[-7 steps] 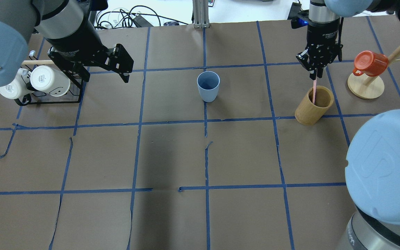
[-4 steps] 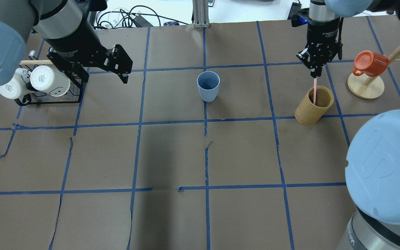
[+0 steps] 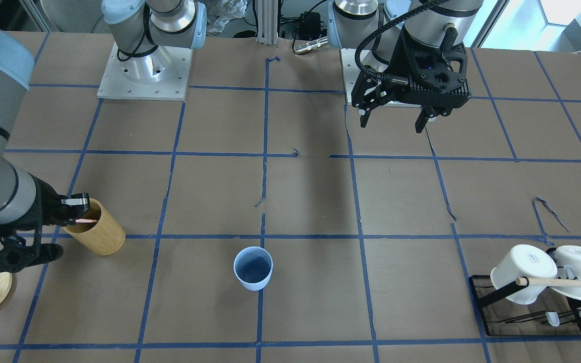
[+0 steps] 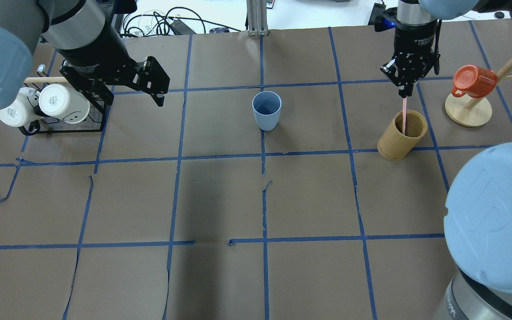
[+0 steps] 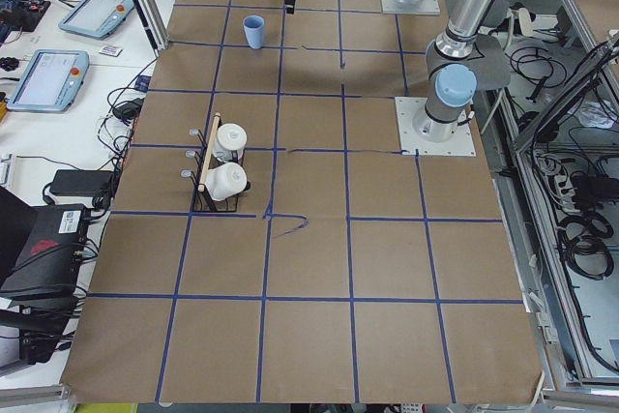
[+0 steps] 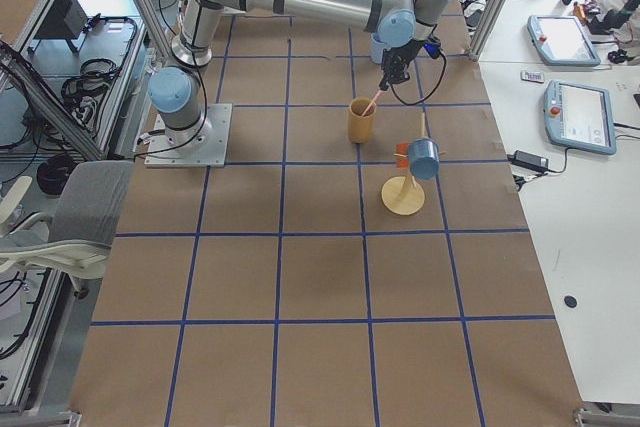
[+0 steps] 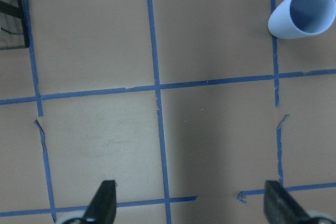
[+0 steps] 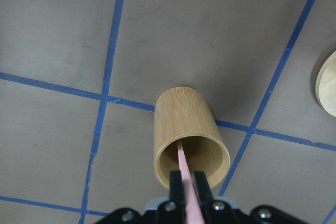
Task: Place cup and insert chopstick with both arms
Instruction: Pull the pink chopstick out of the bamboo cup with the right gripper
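The light-blue cup (image 4: 266, 110) stands upright and empty at the table's middle; it also shows in the front view (image 3: 253, 268) and the left wrist view (image 7: 302, 11). My right gripper (image 4: 406, 92) is shut on the top of the pale-pink chopstick (image 4: 404, 116). The stick's lower end is inside the tan wooden cup (image 4: 402, 135). The right wrist view shows the fingers (image 8: 176, 186) pinching the stick (image 8: 184, 169) above that cup (image 8: 189, 124). My left gripper (image 4: 134, 98) is open and empty, raised to the left of the blue cup.
A black rack with white mugs (image 4: 60, 104) and a wooden rod stands at the far left. A wooden mug tree (image 4: 468, 111) with an orange mug (image 4: 474, 81) stands right of the wooden cup. Blue tape lines cross the brown table.
My right gripper has risen a little with the pink chopstick, so more of the stick shows above the wooden cup. The left arm has hardly moved.
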`<state>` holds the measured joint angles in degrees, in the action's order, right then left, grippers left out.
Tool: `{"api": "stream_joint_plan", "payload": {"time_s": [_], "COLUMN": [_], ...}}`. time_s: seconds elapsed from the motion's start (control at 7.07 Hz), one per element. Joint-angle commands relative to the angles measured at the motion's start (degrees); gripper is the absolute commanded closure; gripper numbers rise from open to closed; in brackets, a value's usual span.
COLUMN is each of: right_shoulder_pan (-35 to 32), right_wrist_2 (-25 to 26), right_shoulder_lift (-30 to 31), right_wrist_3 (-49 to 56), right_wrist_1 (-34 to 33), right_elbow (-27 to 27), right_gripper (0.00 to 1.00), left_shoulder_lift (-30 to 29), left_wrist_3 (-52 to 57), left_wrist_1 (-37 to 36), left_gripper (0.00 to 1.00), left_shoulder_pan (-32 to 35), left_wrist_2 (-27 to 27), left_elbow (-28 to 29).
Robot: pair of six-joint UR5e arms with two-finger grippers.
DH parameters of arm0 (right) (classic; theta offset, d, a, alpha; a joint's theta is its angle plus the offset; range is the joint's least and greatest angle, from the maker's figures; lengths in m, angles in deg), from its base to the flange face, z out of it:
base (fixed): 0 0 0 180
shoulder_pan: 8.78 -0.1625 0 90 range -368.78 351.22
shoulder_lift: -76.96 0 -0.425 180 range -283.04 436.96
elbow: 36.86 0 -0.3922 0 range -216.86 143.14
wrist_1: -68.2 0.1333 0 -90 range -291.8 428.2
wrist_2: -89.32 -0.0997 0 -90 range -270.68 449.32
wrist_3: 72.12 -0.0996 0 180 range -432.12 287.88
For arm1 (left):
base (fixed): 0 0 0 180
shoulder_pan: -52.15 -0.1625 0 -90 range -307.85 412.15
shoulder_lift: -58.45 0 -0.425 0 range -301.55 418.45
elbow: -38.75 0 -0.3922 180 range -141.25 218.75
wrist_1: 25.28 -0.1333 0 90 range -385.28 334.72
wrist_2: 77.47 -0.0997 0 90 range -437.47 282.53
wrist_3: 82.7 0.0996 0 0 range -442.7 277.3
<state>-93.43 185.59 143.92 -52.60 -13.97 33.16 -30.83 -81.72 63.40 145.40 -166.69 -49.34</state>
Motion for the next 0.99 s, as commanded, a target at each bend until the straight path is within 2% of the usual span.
{"api": "stream_joint_plan", "payload": {"time_s": [0.0,0.14,0.42,0.57,0.85], "right_shoulder_pan": [-0.8,-3.5,-7.3,-8.9,-14.6], "right_wrist_2": [-1.7,-1.7,-9.4,-12.0,-12.2], "right_shoulder_lift": [8.2,10.5,10.5,9.5,5.8], "right_wrist_3": [0.2,0.2,-2.5,-4.8,-15.8], "right_wrist_1": [0.3,0.3,-0.9,-4.7,-12.0], "right_elbow": [-0.6,-3.5,-6.7,-6.5,-6.5], "right_gripper": [1.00,1.00,1.00,1.00,1.00], "left_shoulder_lift": [0.2,0.2,0.2,0.2,0.2], "left_wrist_3": [-0.1,-0.1,-0.1,-0.2,-0.1], "left_wrist_1": [0.2,0.1,0.1,0.1,0.1], "left_gripper": [0.00,0.00,0.00,0.00,0.00], "left_shoulder_pan": [0.0,0.0,0.0,0.0,0.0], "left_wrist_2": [0.1,0.3,0.1,0.2,0.3], "left_elbow": [-0.1,-0.2,-0.2,-0.2,-0.2]}}
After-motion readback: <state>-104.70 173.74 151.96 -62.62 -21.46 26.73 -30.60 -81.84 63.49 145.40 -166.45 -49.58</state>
